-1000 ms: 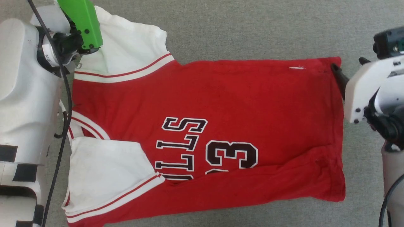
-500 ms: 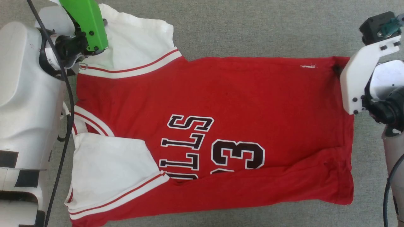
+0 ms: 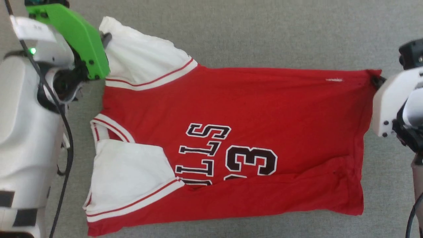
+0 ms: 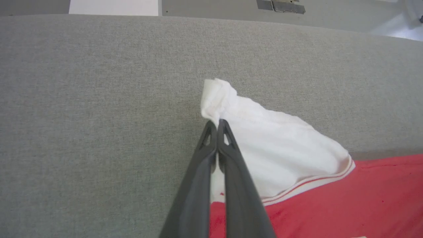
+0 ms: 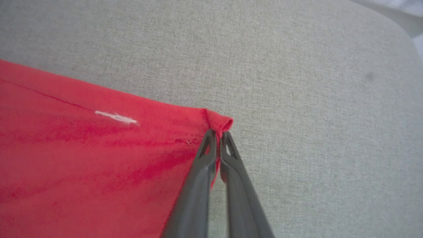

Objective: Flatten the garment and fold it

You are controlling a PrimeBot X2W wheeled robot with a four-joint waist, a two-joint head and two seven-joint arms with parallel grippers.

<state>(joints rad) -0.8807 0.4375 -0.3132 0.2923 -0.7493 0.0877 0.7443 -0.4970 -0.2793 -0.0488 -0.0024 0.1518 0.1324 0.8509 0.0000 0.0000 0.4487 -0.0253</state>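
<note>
The garment, a red jersey T-shirt with white sleeves and black lettering with a 3, lies spread across the grey surface, its neck to the left. My left gripper is shut on the far white sleeve at its outer corner; in the head view it sits at the upper left under a green mount. My right gripper is shut on the far red hem corner, seen at the right edge of the head view. The near side of the body is folded over, hiding part of the lettering.
Grey fabric surface stretches beyond the garment. Its far edge, with a floor behind, appears at the top of the left wrist view. My pale left arm and a black cable stand close along the garment's neck side.
My right gripper has closed on the far hem corner. My left gripper has drawn the sleeve up and outward. The far edge now lies straighter, and the head view has shifted.
</note>
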